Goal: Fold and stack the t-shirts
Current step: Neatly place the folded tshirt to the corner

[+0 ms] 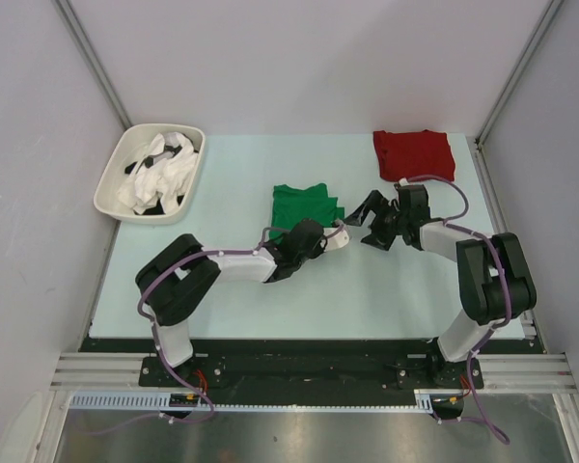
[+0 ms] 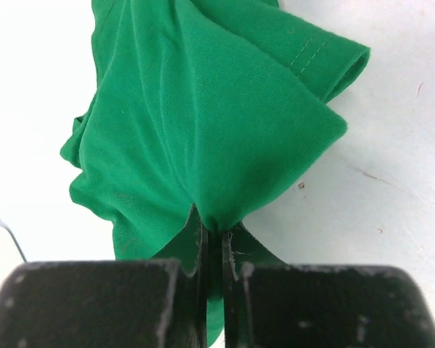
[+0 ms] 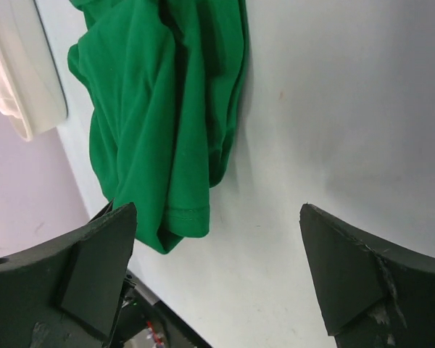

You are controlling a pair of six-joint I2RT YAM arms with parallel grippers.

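The bright green t-shirt (image 1: 304,204) lies crumpled in the middle of the table. My left gripper (image 2: 216,230) is shut on a pinched fold of its near edge, and the green cloth (image 2: 203,109) bunches up from between the fingers. In the top view the left gripper (image 1: 309,230) sits at the shirt's near side. The dark red t-shirt (image 1: 413,154) lies folded square at the back right. Just right of the green shirt my right gripper (image 1: 370,225) stands open. Bare table shows between its fingers (image 3: 219,210), and the green shirt (image 3: 159,109) lies beyond its left finger.
A white bin (image 1: 152,172) holding white and dark cloths stands at the back left; its rim (image 3: 29,87) shows in the right wrist view. Grey walls close in the table on three sides.
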